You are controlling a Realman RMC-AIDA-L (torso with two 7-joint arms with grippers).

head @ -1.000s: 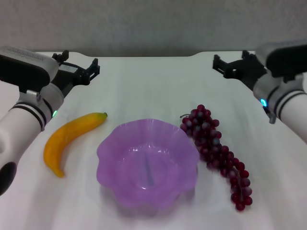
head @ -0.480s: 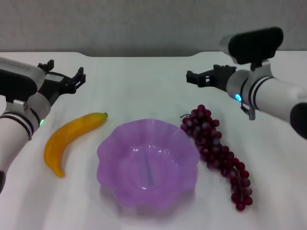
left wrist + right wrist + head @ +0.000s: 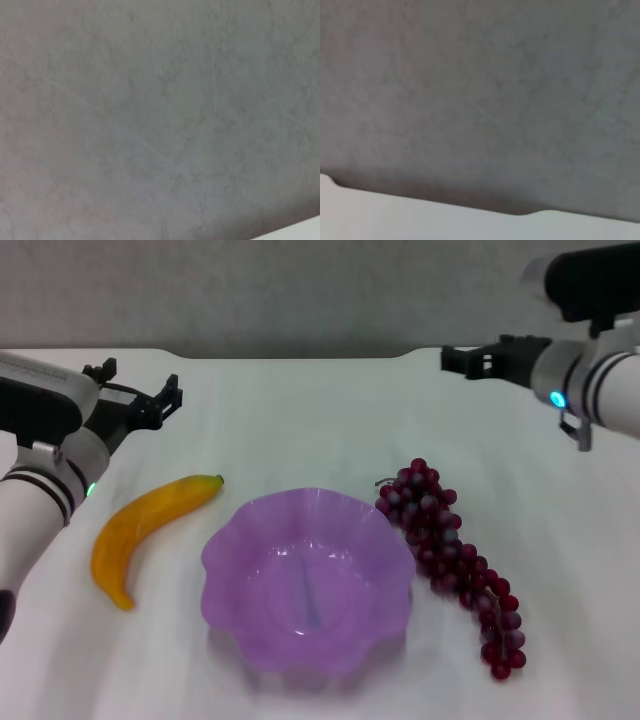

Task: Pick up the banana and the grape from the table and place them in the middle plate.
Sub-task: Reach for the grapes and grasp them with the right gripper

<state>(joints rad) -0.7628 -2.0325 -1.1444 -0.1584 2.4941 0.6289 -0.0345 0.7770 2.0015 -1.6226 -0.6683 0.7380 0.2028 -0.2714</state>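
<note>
While both fruits lie untouched beside the scalloped translucent purple middle plate (image 3: 308, 580), the left gripper (image 3: 140, 405) (fingers spread, empty) must descend onto the curved yellow banana (image 3: 145, 528); the right gripper (image 3: 480, 361) hovers beyond the dark red grape bunch (image 3: 450, 550), fingers spread, empty.

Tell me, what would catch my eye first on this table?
Probably the wavy purple middle plate at the centre of the white table. The yellow banana lies to its left, the dark red grape bunch to its right. The left gripper and right gripper hover farther back.
</note>
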